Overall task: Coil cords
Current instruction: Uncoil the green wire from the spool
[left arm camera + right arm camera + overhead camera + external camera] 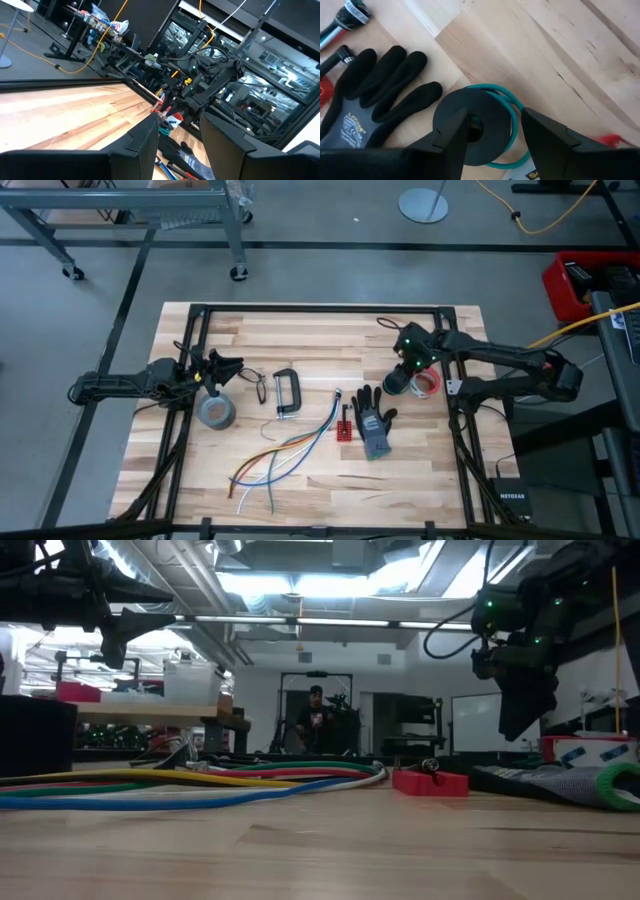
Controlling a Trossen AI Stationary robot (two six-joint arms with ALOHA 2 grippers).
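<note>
A single roll of black tape lies on the table (300, 330) toward its right edge, about midway between the far and near edges, resting on one teal ring (512, 107) and just beside the fingertips of one dark glove (375, 95). The right gripper (402, 372) hovers directly above it with fingers spread and empty, one over the roll's hole and the other beyond its right rim, which reads as lining up for a grasp on its rim. The left gripper (179, 117) waits near the table's left edge, by the one grey tape roll (217, 412), fingers apart and holding nothing, probably kept clear. Also on the table: one C-clamp (285, 392), one small red block (346, 430), and a loose fan of several coloured wires (285, 452) toward the near edge.
</note>
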